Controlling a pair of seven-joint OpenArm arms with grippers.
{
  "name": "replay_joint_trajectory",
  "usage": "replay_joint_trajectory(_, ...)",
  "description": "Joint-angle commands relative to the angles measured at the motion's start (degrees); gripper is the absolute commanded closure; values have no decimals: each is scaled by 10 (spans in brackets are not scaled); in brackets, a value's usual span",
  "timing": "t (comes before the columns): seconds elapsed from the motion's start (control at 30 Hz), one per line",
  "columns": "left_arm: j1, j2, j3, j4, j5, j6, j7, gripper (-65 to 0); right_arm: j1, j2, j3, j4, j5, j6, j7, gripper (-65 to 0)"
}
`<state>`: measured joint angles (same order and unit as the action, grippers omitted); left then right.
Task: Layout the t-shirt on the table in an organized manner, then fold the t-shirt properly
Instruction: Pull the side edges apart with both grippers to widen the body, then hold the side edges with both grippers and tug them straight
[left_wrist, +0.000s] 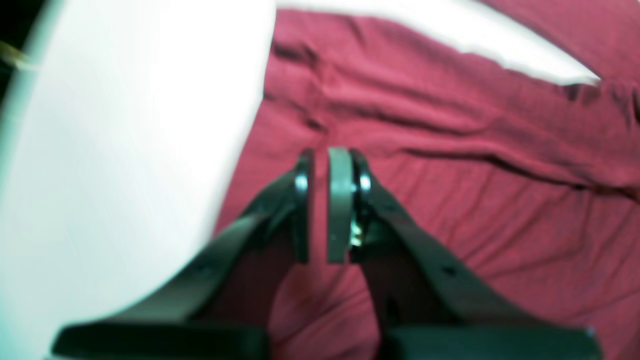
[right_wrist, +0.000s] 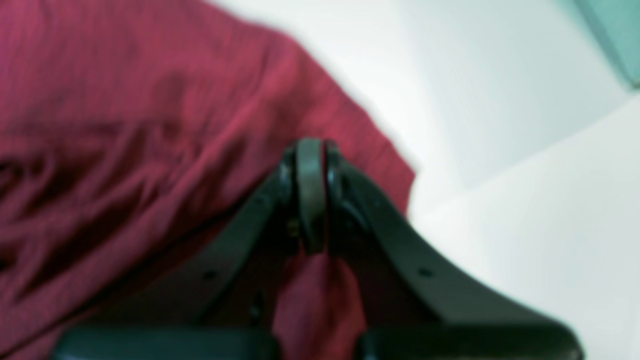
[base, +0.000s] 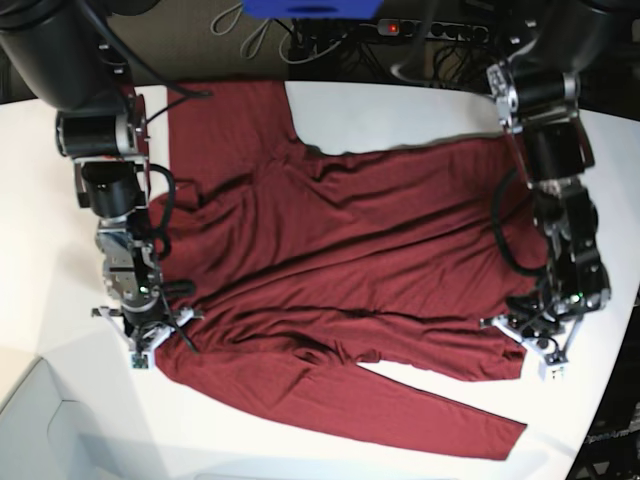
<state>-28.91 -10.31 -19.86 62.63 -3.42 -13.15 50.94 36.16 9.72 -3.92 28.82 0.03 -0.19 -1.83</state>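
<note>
Base view, left to right. Right gripper (base: 150, 335) sits at about 8 o'clock of the frame, on the left edge of the shirt (base: 340, 270), arm coming down from 11 o'clock. Right wrist view: right gripper (right_wrist: 311, 192) has its pads pressed together with a fold of red cloth pinched between them, cloth bunching out below the pads toward 6 o'clock. So clenched, grasping the shirt. Picture is blurry, fabric detail soft.

Shirt is spread flat across the middle of the table (base: 40, 200), dark red, wrinkled, long-sleeved. One sleeve runs up to 12 o'clock near the back edge, another runs down to about 5 o'clock toward the front edge. Creases run mostly sideways across the body. White table shows on all sides of it.

Left gripper (base: 545, 345) is at about 4 o'clock of the base view, above the right edge of the shirt, arm reaching down from 1 o'clock. Left wrist view: left gripper (left_wrist: 320, 205) has pads nearly together, thin slit between them, red cloth showing in the slit and lying on the table beneath at 6 o'clock. Closed above the shirt edge, holding nothing. Table (left_wrist: 125, 150) fills the 9 o'clock side there, the shirt (left_wrist: 450, 175) the 3 o'clock side.
</note>
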Motion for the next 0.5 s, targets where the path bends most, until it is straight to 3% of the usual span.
replay_joint_trajectory(0.0,-44,-3,0,-43,10,4,-39,-49,19,4,1,10,0,-5,17,0)
replay_joint_trajectory(0.27,-147,7,28,-461,105,4,-352,-49,-4,4,0,6,0,-3,16,0)
replay_joint_trajectory(0.4,-147,-13,28,-505,125,4,-415,-49,-7,4,-10,-4,0,-2,19,0)
replay_joint_trajectory(0.47,-135,-23,27,-497,122,4,-416,-49,-5,4,-20,-18,0,-2,20,0)
